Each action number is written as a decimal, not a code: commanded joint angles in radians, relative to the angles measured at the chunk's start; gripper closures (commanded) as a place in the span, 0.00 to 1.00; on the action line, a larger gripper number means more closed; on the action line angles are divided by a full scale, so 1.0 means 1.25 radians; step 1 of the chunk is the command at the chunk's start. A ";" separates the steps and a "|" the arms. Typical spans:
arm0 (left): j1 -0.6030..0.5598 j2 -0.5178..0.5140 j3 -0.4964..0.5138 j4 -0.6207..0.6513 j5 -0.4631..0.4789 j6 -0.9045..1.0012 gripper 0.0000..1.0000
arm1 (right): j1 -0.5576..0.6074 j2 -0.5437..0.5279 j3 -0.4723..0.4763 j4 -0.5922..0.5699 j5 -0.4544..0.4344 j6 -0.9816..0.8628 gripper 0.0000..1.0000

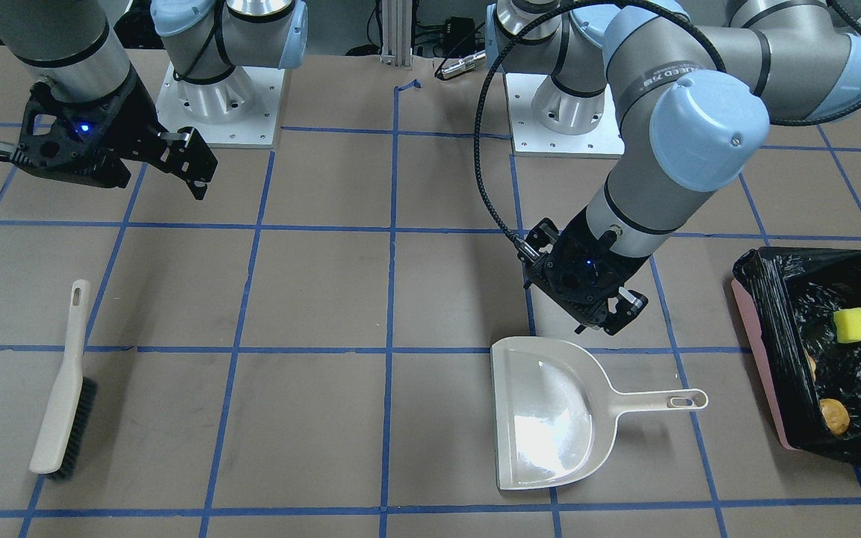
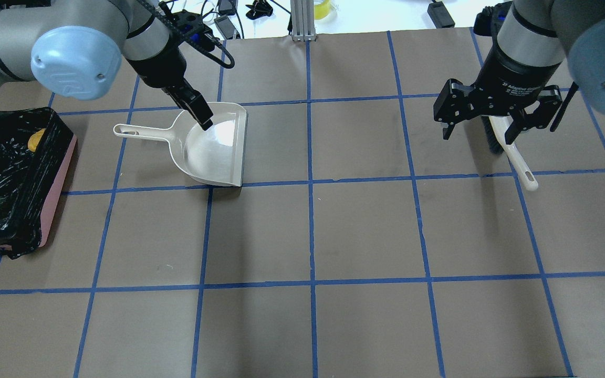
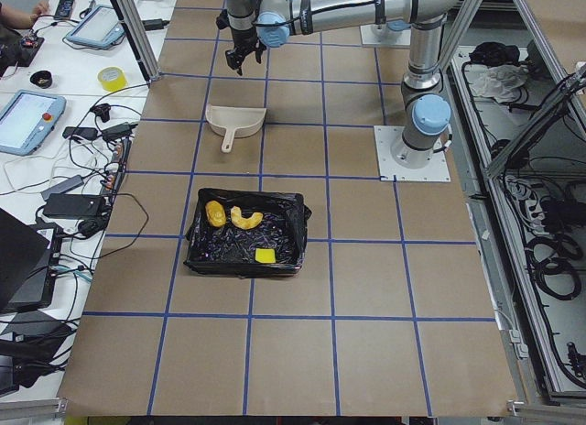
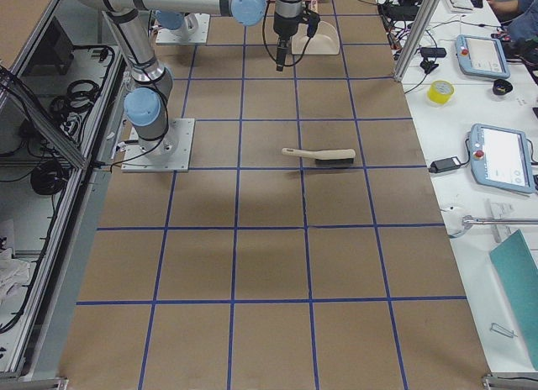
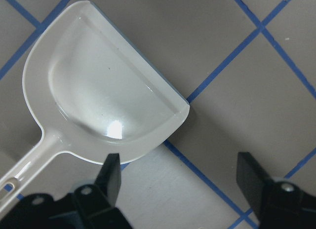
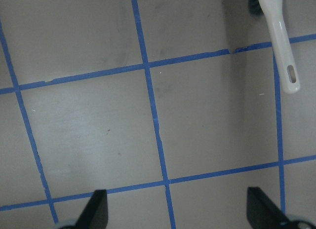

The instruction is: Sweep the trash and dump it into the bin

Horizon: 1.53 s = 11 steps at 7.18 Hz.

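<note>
Pincers spread wide, both empty, left pincer seemingly hovering above dustpan, right pincer near brush.

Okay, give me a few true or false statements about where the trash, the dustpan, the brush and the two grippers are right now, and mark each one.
1. The dustpan is empty. True.
2. The right gripper holds the brush. False: it is open and empty, and the brush lies on the table.
3. The sponge cube is inside the bin. True.
4. The potato-like lump lies on the table. False: it is in the bin.
5. The left gripper is shut on the dustpan's handle. False: it is open above the dustpan, gripping nothing.
</note>
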 commanded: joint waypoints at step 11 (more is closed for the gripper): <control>-0.005 0.090 -0.050 -0.066 0.007 -0.408 0.00 | 0.000 0.004 0.000 -0.001 -0.007 -0.007 0.00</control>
